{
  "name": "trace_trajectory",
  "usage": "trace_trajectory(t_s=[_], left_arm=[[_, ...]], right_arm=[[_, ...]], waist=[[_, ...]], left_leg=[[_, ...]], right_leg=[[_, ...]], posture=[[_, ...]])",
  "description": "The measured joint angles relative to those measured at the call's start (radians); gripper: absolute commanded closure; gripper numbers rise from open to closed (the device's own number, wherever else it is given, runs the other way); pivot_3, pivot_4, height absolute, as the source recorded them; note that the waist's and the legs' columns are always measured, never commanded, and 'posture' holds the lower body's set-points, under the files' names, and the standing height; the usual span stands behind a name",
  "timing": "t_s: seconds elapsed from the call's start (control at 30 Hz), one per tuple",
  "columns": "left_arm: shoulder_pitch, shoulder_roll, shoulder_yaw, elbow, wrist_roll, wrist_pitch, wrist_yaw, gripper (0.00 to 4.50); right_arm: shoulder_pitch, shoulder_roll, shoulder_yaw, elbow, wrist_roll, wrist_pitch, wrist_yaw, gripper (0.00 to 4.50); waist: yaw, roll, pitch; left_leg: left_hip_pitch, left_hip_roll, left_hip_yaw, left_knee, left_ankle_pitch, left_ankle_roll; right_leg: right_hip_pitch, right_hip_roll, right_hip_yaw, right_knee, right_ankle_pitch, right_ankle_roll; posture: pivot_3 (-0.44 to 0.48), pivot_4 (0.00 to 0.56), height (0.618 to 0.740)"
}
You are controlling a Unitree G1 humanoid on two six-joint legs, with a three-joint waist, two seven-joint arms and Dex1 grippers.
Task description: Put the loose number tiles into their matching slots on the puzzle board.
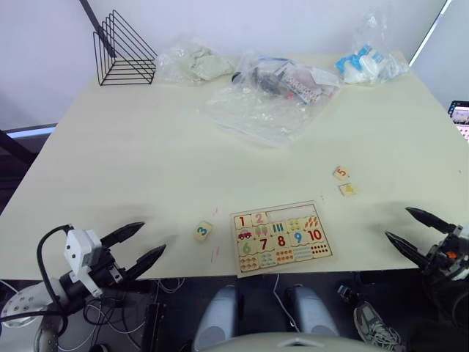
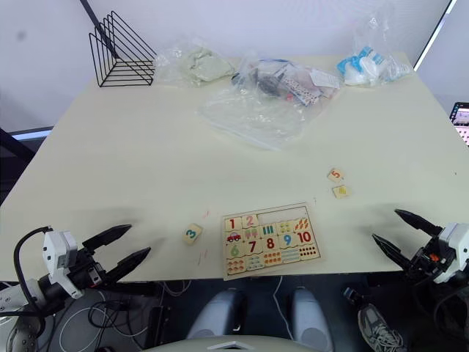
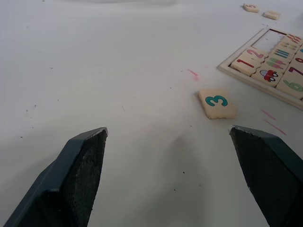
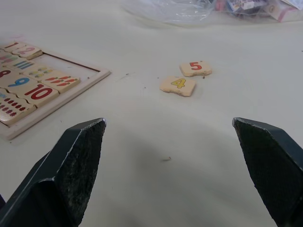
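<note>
The puzzle board (image 1: 281, 238) lies near the table's front edge, with tiles 1 and 2 seated in its top row and bare slots (image 1: 289, 215) beside them. A loose tile with a green 3 (image 1: 204, 232) rests just left of the board. Tiles with a red 5 (image 1: 341, 173) and a yellow 4 (image 1: 347, 189) lie beyond the board's right end. My left gripper (image 1: 139, 244) hovers open at the front left, the 3 tile (image 3: 217, 103) ahead of it. My right gripper (image 1: 410, 231) stands open at the front right, facing the 4 tile (image 4: 178, 85) and 5 tile (image 4: 195, 68).
Clear plastic bags (image 1: 267, 95) with assorted items lie across the back of the table. A black wire rack (image 1: 123, 51) stands at the back left. Another bag with blue and white contents (image 1: 370, 62) sits at the back right.
</note>
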Motion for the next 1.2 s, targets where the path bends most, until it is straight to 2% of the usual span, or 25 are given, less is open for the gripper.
trace_trajectory(t_s=[0.13,0.3,0.4,0.53,0.63,0.7,0.8,0.87,1.07,1.2], left_arm=[[-0.028,0.071,-0.007,0.044,0.019,-0.043,-0.079,0.12],[-0.138,0.15,-0.052,0.128,0.037,-0.064,-0.176,0.12],[-0.194,0.169,-0.083,0.148,0.037,-0.059,-0.208,0.12],[-0.2,0.16,-0.114,0.129,0.037,-0.028,-0.193,0.12],[-0.175,0.125,-0.131,0.062,0.039,0.01,-0.133,0.12],[-0.121,0.076,-0.131,-0.063,0.041,0.082,-0.002,0.12],[-0.047,0.039,-0.148,-0.2,0.048,0.145,0.096,0.12],[-0.001,-0.009,-0.155,-0.291,0.06,0.215,0.216,0.12],[0.07,-0.069,-0.23,-0.448,0.12,0.303,0.388,0.12],[0.07,-0.097,-0.273,-0.501,0.162,0.352,0.482,0.12]], right_arm=[[0.001,0.0,0.002,-0.014,0.014,0.019,0.022,0.0],[-0.008,-0.001,0.007,-0.031,0.039,0.038,0.07,0.0],[-0.017,-0.001,0.01,-0.039,0.041,0.041,0.082,0.0],[-0.017,-0.001,0.02,-0.067,0.041,0.042,0.086,0.0],[-0.018,0.0,0.033,-0.109,0.042,0.044,0.087,0.0],[-0.009,0.0,0.041,-0.139,0.055,0.059,0.103,0.0],[0.001,-0.004,0.043,-0.159,0.072,0.066,0.132,0.0],[0.011,-0.013,0.043,-0.161,0.091,0.079,0.171,0.0],[0.016,-0.044,0.043,-0.162,0.135,0.104,0.28,0.0],[0.017,-0.049,0.043,-0.16,0.156,0.108,0.348,0.0]], waist=[[0.0,0.0,0.0],[0.0,0.0,0.0],[-0.002,0.0,0.0],[-0.005,0.0,0.0],[-0.003,0.0,0.0],[-0.001,0.0,0.0],[0.0,0.0,0.0],[0.001,0.0,0.0],[0.002,0.0,0.0],[0.002,0.0,0.0]], left_leg=[[0.0,0.0,0.0,0.0,0.0,0.0],[0.0,0.0,0.0,0.0,0.0,0.0],[0.0,0.0,0.0,0.0,0.0,0.0],[0.0,0.001,0.0,-0.001,0.0,0.0],[0.0,0.001,0.0,-0.001,0.0,0.0],[0.0,0.001,0.0,-0.001,0.0,0.0],[0.0,0.001,0.0,-0.001,0.0,0.0],[0.0,0.001,0.0,-0.001,0.0,0.0],[0.0,0.001,0.0,-0.001,0.0,0.0],[0.0,0.001,0.0,-0.001,0.0,0.0]], right_leg=[[0.0,0.001,0.0,0.0,0.0,0.0],[0.0,0.002,0.0,0.0,0.0,0.0],[0.0,0.001,0.0,-0.001,0.002,0.003],[0.0,0.0,0.001,-0.001,0.002,0.003],[0.0,-0.003,0.0,-0.001,0.002,0.004],[0.0,-0.004,0.0,-0.001,0.002,0.004],[0.0,-0.004,0.001,-0.002,0.002,0.004],[0.0,-0.004,0.0,-0.002,0.002,0.004],[0.0,-0.003,0.0,-0.002,0.002,0.004],[0.0,-0.001,0.0,-0.002,0.002,0.004]], posture=[[0.0,0.15,0.74],[0.0,0.15,0.74],[0.0,0.15,0.74],[0.0,0.15,0.74],[0.0,0.15,0.74],[0.0,0.15,0.74],[0.0,0.15,0.74],[0.0,0.15,0.74],[0.0,0.15,0.74],[0.0,0.15,0.74]])
